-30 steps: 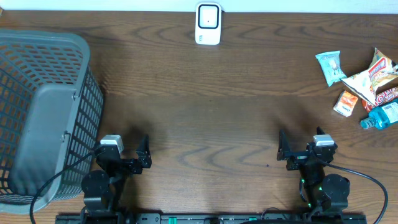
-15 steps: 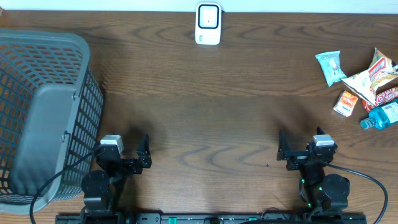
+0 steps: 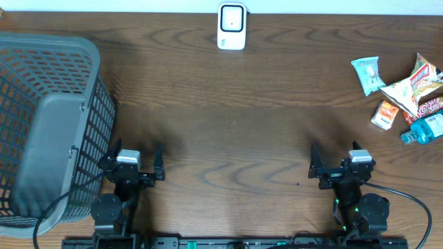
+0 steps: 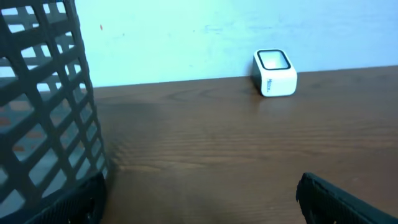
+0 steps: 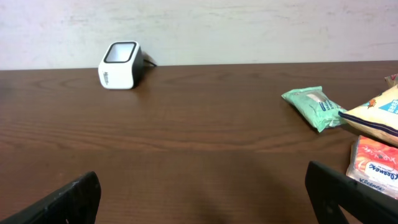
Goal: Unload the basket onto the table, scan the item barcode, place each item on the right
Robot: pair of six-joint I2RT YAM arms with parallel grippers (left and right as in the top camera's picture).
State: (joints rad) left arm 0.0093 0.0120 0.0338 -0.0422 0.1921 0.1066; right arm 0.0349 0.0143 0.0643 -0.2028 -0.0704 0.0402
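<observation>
Left gripper [image 3: 133, 158] and right gripper [image 3: 337, 160] sit at the table's near edge, jaws spread wide, holding nothing. Snack packets [image 3: 408, 90] lie at the right edge. Scanner [image 3: 231, 26] stands at the far edge, basket [image 3: 41, 69] at the left edge.

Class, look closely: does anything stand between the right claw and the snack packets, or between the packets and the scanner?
Nothing visible does. Only bare table lies between the right claw and the snack packets, and between them and the scanner.
</observation>
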